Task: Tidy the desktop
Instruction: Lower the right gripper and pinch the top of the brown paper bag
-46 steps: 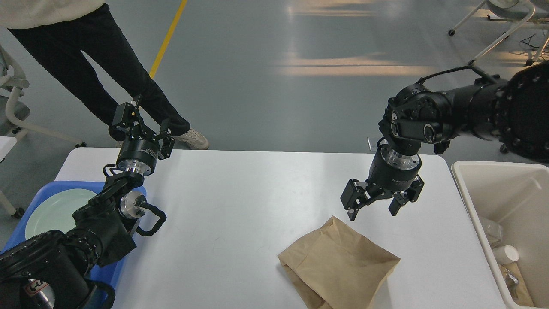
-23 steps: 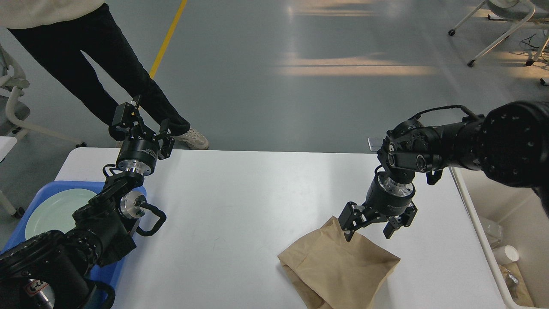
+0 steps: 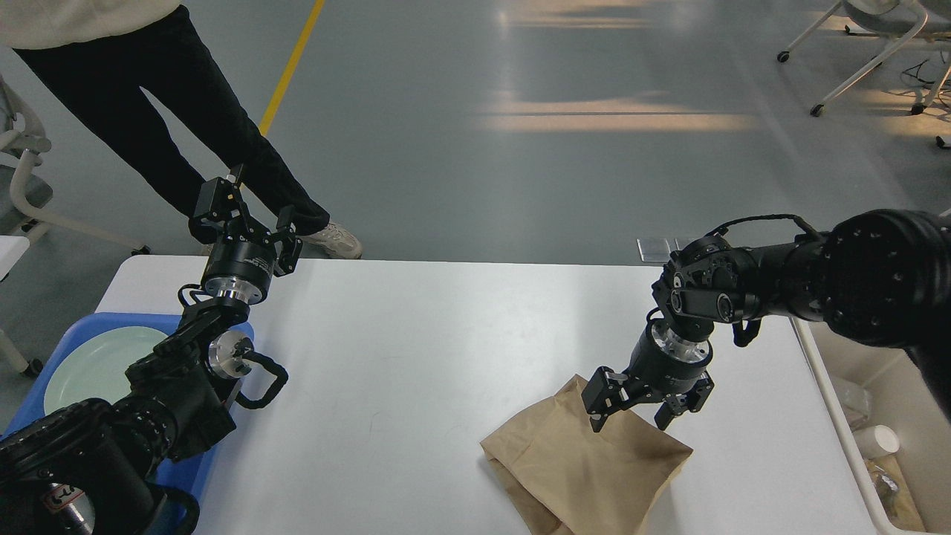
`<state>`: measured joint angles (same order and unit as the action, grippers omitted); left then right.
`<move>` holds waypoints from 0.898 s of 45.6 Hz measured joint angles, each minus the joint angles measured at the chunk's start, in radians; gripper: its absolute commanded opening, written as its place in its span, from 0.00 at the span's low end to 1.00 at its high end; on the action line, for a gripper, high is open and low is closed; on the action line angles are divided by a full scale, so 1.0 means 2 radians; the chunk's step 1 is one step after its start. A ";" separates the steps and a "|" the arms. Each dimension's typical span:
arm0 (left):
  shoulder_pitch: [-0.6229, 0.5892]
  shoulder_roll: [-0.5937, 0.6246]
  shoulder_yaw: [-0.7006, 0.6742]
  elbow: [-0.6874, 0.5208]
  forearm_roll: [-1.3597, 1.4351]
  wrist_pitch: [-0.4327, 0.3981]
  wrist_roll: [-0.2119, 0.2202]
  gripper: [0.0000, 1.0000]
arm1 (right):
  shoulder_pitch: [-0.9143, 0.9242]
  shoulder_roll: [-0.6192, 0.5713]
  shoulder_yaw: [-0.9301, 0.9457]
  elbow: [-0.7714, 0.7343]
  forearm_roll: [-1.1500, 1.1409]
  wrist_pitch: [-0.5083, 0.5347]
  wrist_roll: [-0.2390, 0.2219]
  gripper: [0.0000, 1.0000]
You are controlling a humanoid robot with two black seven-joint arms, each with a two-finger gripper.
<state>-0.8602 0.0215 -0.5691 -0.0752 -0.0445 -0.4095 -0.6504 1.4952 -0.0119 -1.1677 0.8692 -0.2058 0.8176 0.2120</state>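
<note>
Lowered right gripper [image 3: 628,422], fingers spread, points down over paper bag [image 3: 587,464].

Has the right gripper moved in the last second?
Yes. The right gripper has dropped toward the brown paper bag lying on the desktop; its open jaws now overlap the bag's top edge.

Both arms showing matte black housings. Left arm [image 3: 148,416] carrying silver wrist ring, bare metal joint cap, looped black cable. Right arm [image 3: 854,286] showing dotted screw heads on bulbous shell, thin black cable arching above, silver collar behind claw mount.
</note>
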 measured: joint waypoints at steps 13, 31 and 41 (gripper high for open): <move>0.000 0.000 0.000 0.000 0.000 0.000 0.000 0.97 | -0.015 0.000 0.000 -0.009 0.027 -0.006 -0.001 0.58; 0.000 0.000 0.000 0.000 0.000 0.000 0.000 0.97 | -0.018 0.001 0.001 -0.010 0.047 -0.006 -0.001 0.32; 0.000 0.000 0.000 0.000 0.000 0.000 0.000 0.97 | -0.011 -0.001 -0.003 -0.012 0.053 -0.006 -0.001 0.04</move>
<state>-0.8602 0.0215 -0.5691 -0.0752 -0.0445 -0.4095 -0.6504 1.4732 -0.0135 -1.1731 0.8456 -0.1005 0.8053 0.2102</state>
